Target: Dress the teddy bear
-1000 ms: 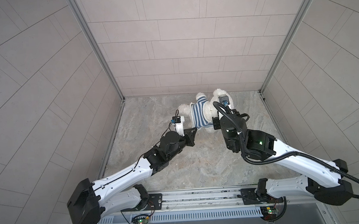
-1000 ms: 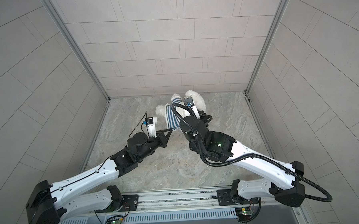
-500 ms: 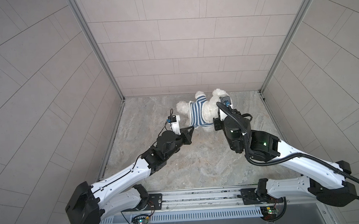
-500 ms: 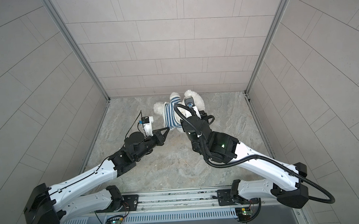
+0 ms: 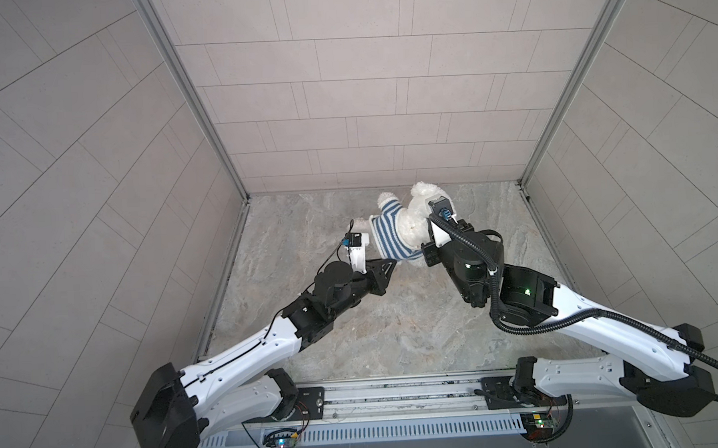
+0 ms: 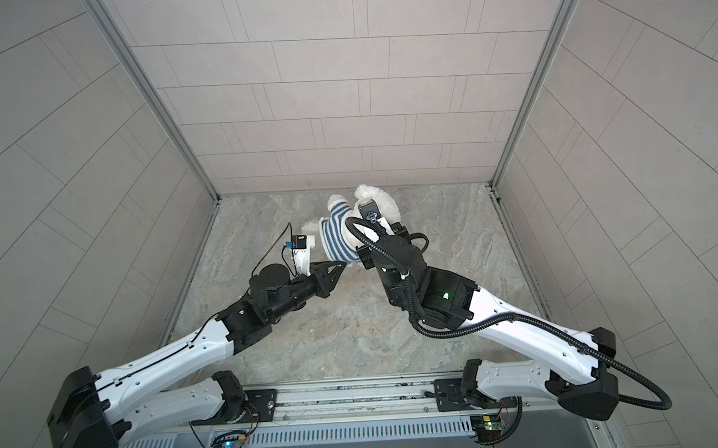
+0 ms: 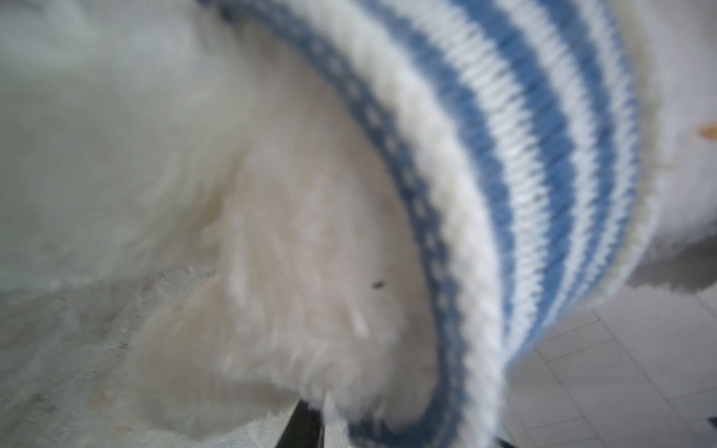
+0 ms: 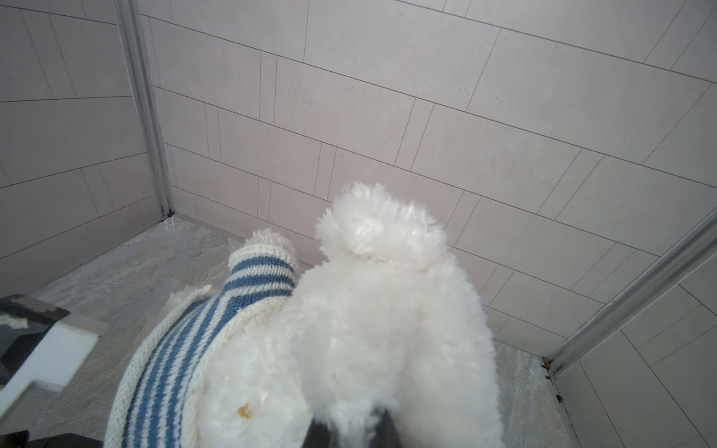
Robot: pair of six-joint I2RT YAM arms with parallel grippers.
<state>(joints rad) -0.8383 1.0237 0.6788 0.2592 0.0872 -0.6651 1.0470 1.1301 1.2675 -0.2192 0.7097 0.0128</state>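
Bear (image 5: 416, 216), white and fluffy, is at the back of the bench (image 5: 395, 335), close to the back wall (image 5: 364, 108), between the two arms in both top views. A blue-and-white striped knit shirt (image 5: 389, 237) covers its body, and one sleeve (image 8: 262, 273) stands up with a paw (image 8: 271, 236) poking out of its end. The right fingers (image 8: 322, 436) are clenched on the bear's fur: the right wrist view shows white fluff pinched between their dark tips, while in the top views that arm's wrist camera hides them. The left fingers (image 5: 386, 268) are at the shirt's hem (image 7: 423, 217), on the side facing the robot. In the blurred left wrist view the hem curves across pale fur, and only a dark finger edge shows beneath it, so I cannot tell whether these fingers grasp the hem or are released. Whether the bear rests on the bench or hangs just above it I cannot tell either.
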